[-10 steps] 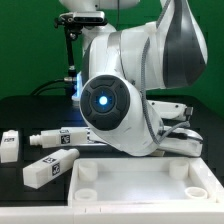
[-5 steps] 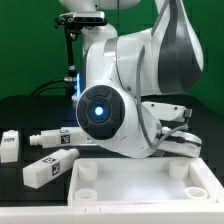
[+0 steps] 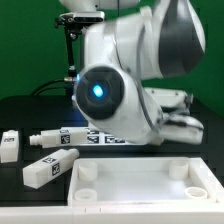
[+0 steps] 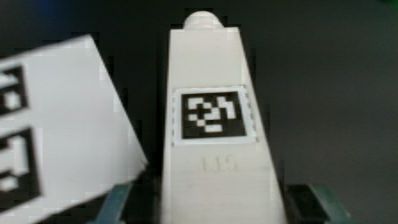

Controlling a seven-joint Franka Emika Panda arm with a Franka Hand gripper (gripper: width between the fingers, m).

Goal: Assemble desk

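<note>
Arm [image 3: 110, 95] has tilted toward eleven o'clock. Four legs [image 3: 47, 140], one desk top [image 3: 140, 190]. The tool [image 4: 210, 200] straddles the fourth leg [image 4: 210, 60]; I cannot tell whether it grips.

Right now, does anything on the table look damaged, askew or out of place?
Nothing stands out. The loose legs lie at differing angles beside the desk top, as unassembled parts would; no damage is visible.

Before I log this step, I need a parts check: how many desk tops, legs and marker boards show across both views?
Desk top: 1
Legs: 4, three lying at the exterior view's left, and apparently a fourth in the wrist view
Marker board: 1
Total: 6
</note>
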